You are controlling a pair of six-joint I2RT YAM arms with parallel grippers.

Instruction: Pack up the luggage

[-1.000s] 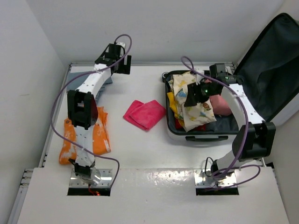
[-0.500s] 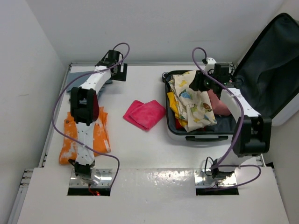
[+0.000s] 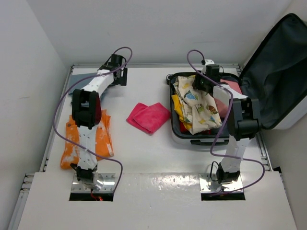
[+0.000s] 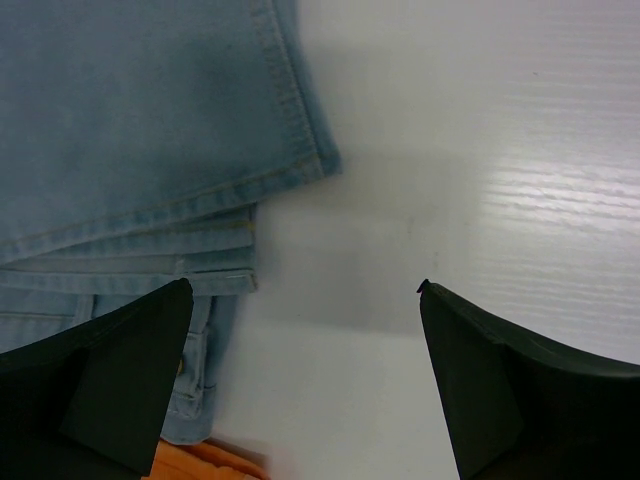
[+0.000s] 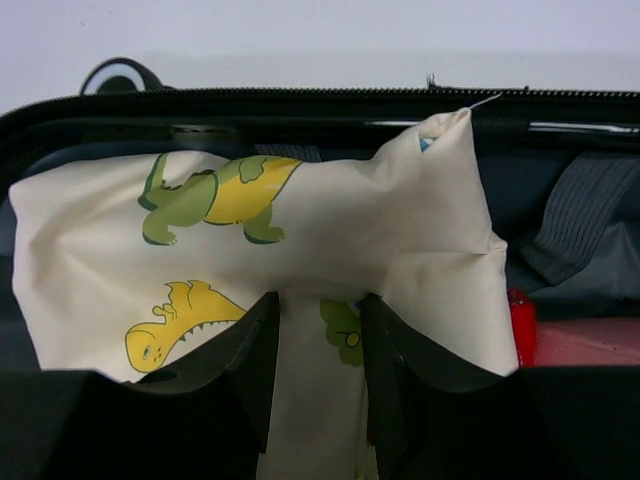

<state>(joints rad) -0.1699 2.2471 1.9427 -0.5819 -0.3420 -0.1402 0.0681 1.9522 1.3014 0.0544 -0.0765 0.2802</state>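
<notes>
The luggage [image 3: 204, 140] lies open at the right of the table, its dark lined lid [image 3: 278, 62] leaning back. A cream dinosaur-print cloth [image 3: 201, 108] is heaped over the clothes inside. My right gripper [image 3: 199, 84] is at the far end of the case. In the right wrist view its jaws [image 5: 320, 300] pinch a puckered fold of that cloth [image 5: 300, 215]. My left gripper [image 3: 120, 76] hovers at the back left with its fingers wide apart [image 4: 305, 290] and nothing between them. It is just above the table, beside the corner of folded light-blue jeans [image 4: 130, 130].
A folded pink towel [image 3: 148, 117] lies mid-table and an orange patterned garment [image 3: 103, 136] lies beside the left arm. Yellow [image 3: 176, 104] and pink [image 3: 223, 103] clothes show under the dinosaur cloth. White walls close in on the left and back.
My right gripper swung from over the middle of the case to its far end and narrowed its jaws onto the dinosaur cloth. The left gripper shifted slightly toward the front and lower, still open.
</notes>
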